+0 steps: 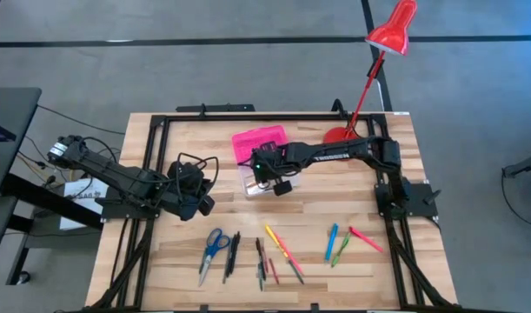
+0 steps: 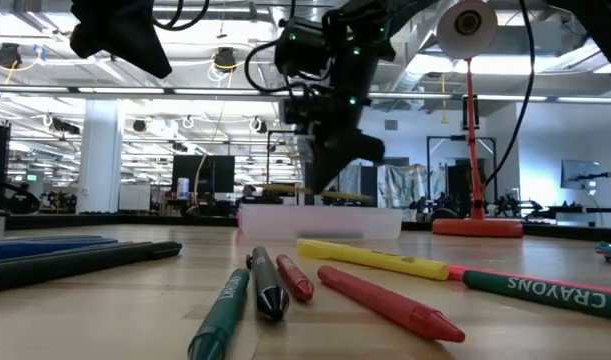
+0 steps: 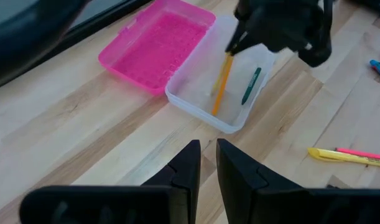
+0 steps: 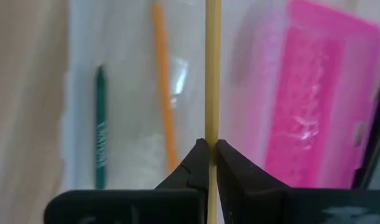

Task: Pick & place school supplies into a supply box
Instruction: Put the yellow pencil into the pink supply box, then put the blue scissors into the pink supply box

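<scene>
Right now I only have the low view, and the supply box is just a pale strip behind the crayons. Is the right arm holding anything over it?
Observer: Yes. The right gripper has its jaws shut on a thin wooden stick, pointed down into the box's clear base.
Operator: Is anything in that base already?
Observer: A green crayon lies inside it.
Operator: Where is the left arm?
Observer: The left gripper hangs empty over bare table, short of the box.
</scene>
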Robot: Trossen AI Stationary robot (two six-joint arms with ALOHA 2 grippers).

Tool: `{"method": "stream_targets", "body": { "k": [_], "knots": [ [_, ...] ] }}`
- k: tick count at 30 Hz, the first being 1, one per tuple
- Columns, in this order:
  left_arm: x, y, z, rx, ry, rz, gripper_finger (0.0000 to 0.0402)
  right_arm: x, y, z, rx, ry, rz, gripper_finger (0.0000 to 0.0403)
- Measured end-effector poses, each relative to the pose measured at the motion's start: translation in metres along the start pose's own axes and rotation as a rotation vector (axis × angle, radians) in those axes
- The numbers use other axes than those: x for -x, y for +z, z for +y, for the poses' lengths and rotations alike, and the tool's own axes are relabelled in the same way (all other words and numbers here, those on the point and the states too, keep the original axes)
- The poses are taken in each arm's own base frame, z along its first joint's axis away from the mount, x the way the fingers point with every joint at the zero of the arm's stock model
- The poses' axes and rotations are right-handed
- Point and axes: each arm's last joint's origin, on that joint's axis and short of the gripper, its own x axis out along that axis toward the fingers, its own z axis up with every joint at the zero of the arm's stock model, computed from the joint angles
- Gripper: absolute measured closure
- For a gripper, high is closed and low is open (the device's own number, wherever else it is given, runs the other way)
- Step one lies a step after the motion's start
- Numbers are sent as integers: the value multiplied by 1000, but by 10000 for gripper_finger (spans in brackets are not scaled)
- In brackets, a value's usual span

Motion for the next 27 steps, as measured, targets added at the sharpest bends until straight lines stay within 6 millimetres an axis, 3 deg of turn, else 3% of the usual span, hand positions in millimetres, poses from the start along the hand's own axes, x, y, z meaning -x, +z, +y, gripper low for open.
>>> {"method": "stream_targets", "body": {
  "k": [8, 23, 27],
  "knots": [
    [0, 0, 0, -5, 2, -2, 356, -5, 0, 0, 4, -2, 5, 390],
    [0, 0, 0, -6, 8, -13, 356, -7, -5, -8, -61, -12, 14, 333],
    [0, 0, 0, -7, 5, -8, 356, 6, 0, -11, -172, -16, 39, 331]
  ]
}}
